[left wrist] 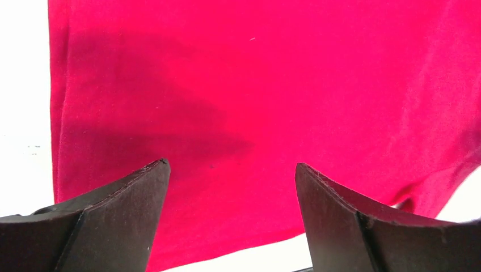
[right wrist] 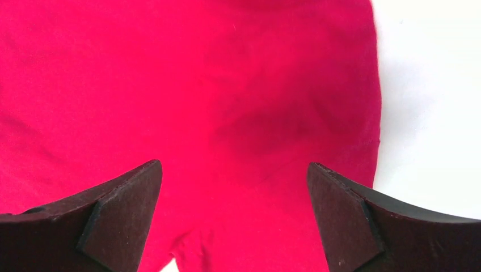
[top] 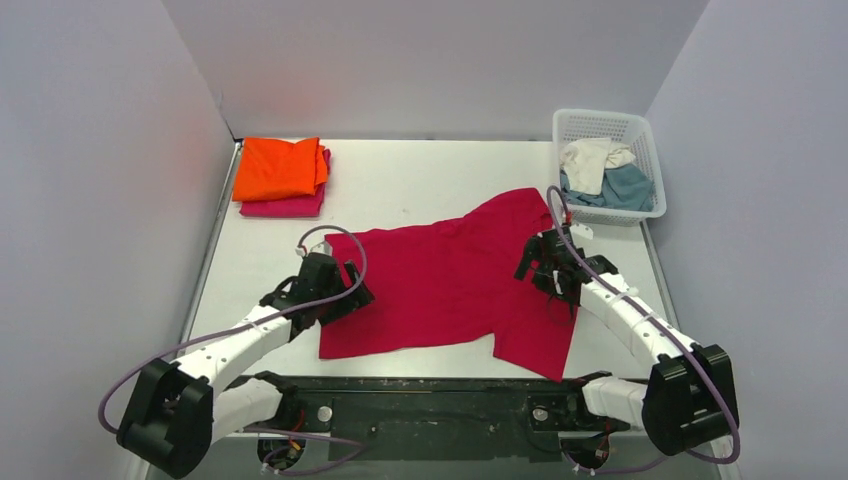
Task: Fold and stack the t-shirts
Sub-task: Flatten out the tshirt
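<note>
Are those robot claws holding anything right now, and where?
Nothing is held: the left gripper and the right gripper are both open above the crimson red cloth t-shirt.

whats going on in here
Two arms are folding t-shirts. A crimson red shirt lies spread on the table, not yet folded. The left arm is at its left edge and the right arm at its right side, both with jaws open. An orange shirt sits folded on a magenta pink shirt. A cream shirt and a teal shirt wait in the basket.
</note>
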Controlling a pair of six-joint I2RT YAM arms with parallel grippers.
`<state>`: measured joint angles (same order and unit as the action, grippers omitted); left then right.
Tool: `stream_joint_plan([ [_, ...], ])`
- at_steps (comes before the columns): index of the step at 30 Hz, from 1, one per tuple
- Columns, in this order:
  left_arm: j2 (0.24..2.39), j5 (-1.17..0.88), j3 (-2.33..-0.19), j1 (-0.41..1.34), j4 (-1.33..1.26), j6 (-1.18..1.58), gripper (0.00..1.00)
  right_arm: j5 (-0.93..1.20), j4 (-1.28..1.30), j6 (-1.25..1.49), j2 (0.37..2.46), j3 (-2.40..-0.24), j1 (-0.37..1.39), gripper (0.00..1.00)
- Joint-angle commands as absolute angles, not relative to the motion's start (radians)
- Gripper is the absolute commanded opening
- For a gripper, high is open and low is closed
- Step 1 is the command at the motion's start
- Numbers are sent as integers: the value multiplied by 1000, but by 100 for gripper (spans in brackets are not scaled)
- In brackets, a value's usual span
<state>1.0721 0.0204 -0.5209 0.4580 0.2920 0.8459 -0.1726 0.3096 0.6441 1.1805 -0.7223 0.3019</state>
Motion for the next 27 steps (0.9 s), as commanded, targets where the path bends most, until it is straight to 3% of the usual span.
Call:
stream_joint_plan([
  [1,1135,24,-498,461,140,888,92,-129,289,685,1218,-669,298,94],
  [10,1460,-13,-579,268,44,833,92,-92,195,659,1539,-786,291,94],
  [18,1684,-26,-848,164,97,755,92,-82,192,644,1774,-1042,273,93],
  [23,1671,-13,-953,155,203,723,92,-95,254,630,1753,-1129,274,93],
  [27,1477,65,-917,169,311,735,92,-137,303,627,1559,-1071,286,94],
])
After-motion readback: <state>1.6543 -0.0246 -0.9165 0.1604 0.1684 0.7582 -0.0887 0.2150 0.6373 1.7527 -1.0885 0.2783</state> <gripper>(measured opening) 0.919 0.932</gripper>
